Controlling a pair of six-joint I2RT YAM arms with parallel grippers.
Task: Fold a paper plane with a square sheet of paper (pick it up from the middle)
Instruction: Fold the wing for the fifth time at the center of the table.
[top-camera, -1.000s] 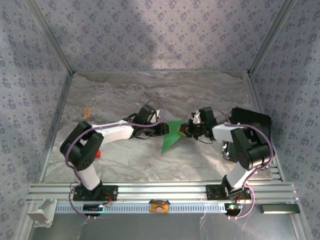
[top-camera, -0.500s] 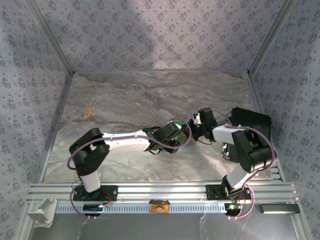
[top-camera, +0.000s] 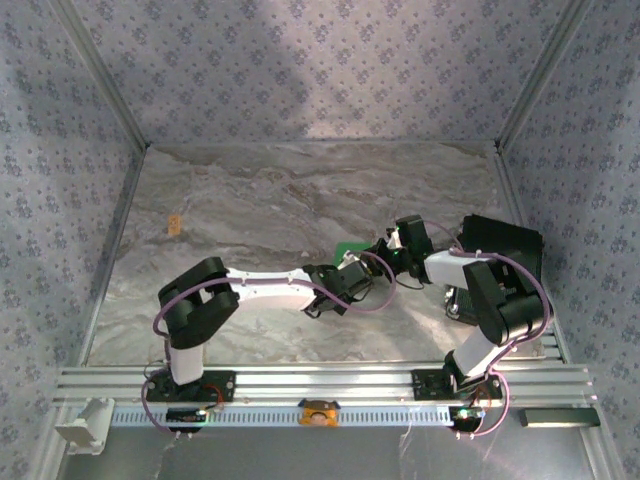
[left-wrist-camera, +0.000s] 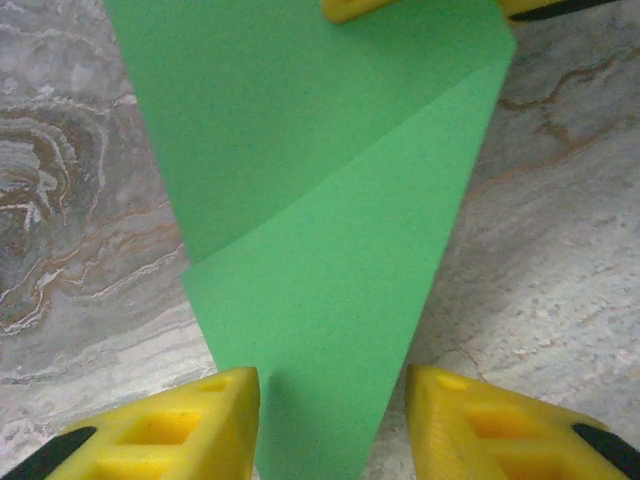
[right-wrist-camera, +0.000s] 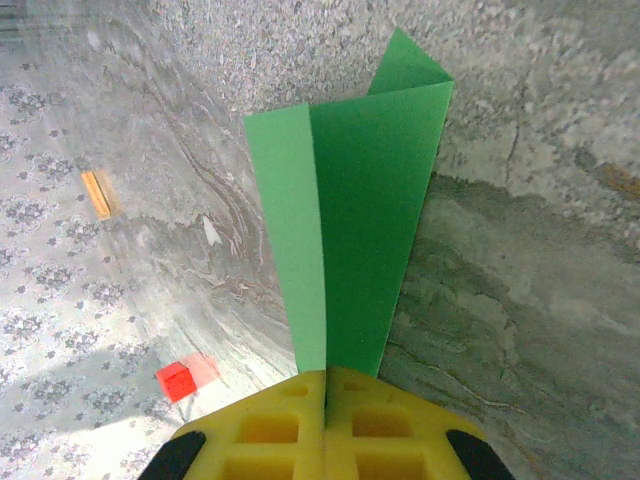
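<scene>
My right hand (right-wrist-camera: 325, 395) pinches the folded bright green paper sheet (right-wrist-camera: 365, 220); my left hand (left-wrist-camera: 332, 415) gapes, straddling its narrow end.

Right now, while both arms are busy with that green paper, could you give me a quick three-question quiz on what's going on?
1. True or false: the right gripper is shut on the green paper.
2. The small block on the table is: A red, B blue, C white?
3. What lies between the open fingers of the left gripper?
Key: 1 true; 2 A; 3 the green paper's narrow end.
</scene>
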